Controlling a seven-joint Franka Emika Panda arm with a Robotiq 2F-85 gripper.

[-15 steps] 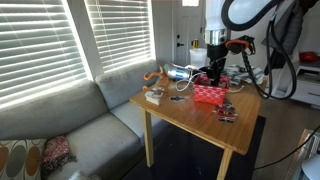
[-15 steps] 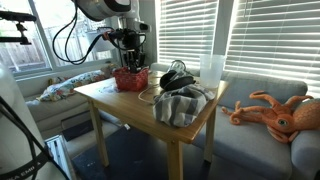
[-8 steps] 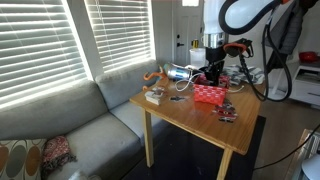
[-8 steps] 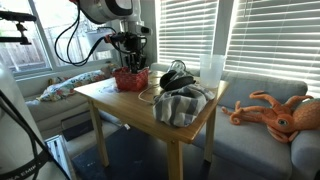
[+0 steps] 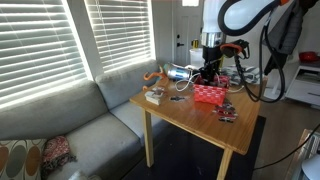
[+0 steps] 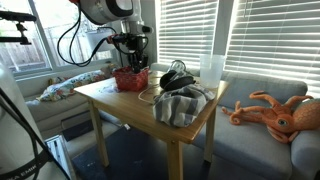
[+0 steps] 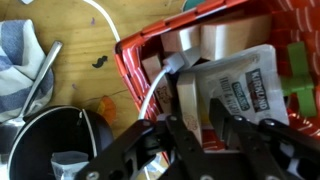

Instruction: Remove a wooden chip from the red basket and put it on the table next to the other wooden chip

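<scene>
The red basket (image 5: 210, 93) stands on the wooden table (image 5: 190, 122), and also shows in an exterior view (image 6: 130, 80) and in the wrist view (image 7: 140, 75). My gripper (image 5: 208, 72) hangs just above the basket, as an exterior view (image 6: 128, 62) also shows. In the wrist view its fingers (image 7: 196, 125) are closing around a pale wooden chip (image 7: 189, 100), upright beside the packets in the basket. A small pale tan piece (image 5: 154, 97) near the sofa-side table edge may be the other wooden chip; it is too small to tell.
A black pot, a white cable, a grey cloth (image 6: 180, 106) and a white cup (image 6: 211, 68) share the table. Small dark items (image 5: 228, 113) lie near one edge. An orange octopus toy (image 6: 275, 112) sits on the grey sofa.
My gripper has moved a little sideways above the red basket. Nothing else on the table has moved.
</scene>
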